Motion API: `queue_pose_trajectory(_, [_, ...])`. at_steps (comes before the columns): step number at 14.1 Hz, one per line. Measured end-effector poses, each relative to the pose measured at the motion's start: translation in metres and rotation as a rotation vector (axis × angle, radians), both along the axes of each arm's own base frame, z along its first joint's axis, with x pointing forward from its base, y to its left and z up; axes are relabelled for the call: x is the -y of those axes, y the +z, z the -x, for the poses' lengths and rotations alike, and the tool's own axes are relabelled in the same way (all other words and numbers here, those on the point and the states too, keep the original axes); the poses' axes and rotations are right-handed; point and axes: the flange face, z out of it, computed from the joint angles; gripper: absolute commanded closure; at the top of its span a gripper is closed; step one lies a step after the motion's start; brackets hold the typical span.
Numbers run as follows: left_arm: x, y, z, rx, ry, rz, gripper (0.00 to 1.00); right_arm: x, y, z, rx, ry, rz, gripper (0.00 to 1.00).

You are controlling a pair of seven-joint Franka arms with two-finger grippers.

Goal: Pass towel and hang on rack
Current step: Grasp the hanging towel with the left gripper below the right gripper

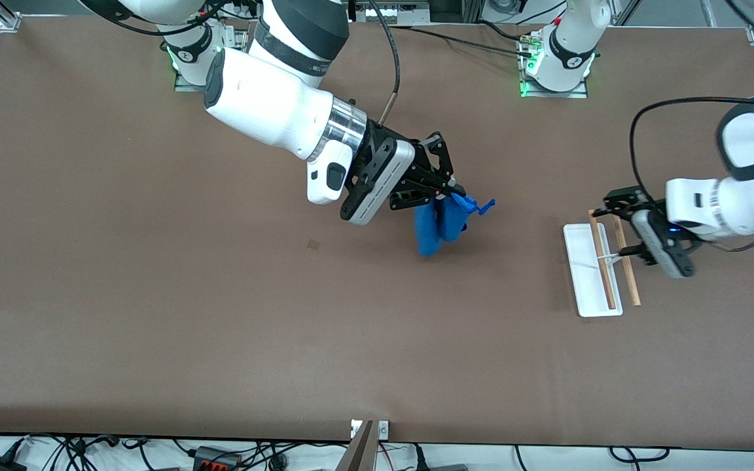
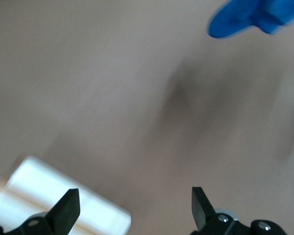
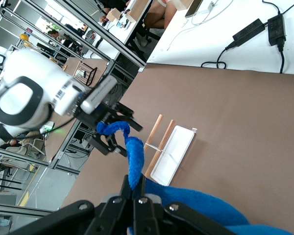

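A bright royal-blue soft microfibre towel hangs bunched from the right claw above the middle of the brown bench.

The right claw's fingers are pressed together on an upper fold of the cloth, whose bulk droops below them while a twisted tip sticks out toward the left arm's end of the bench. Well apart from the towel, toward that same end, stands the small rack, a flat white rectangular base with a thin white wire frame carrying two parallel light-brown wooden rods. The left claw hovers over the rack's rods, its black fingers spread wide with nothing between them.
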Motion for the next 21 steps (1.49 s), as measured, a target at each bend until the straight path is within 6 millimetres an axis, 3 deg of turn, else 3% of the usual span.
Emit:
queue_pose_trajectory(2, [0.021,-0.027,0.007,0.081,-0.087,0.126,0.0,0.0,0.0,0.0,0.0,0.0,0.0,1.0])
queue_pose_trajectory(4, [0.059,-0.044,0.014,0.133,-0.154,0.218,0.0,0.0,0.0,0.0,0.001,0.0,0.0,1.0])
queue_pose_trajectory(8, [0.134,-0.065,0.019,0.225,-0.202,0.366,0.0,0.0,0.0,0.0,0.002,-0.002,-0.001,1.0])
queue_pose_trajectory(11, [0.172,-0.068,0.019,0.287,-0.19,0.366,0.0,0.0,0.0,0.0,0.003,-0.002,0.0,1.0])
queue_pose_trajectory(17, [0.214,-0.069,0.022,0.312,-0.163,0.415,0.0,0.001,0.0,-0.001,0.014,-0.004,0.007,1.0])
queue_pose_trajectory(21, [0.233,-0.056,0.019,0.368,-0.166,0.403,0.0,0.001,0.0,-0.002,0.023,-0.005,0.014,1.0])
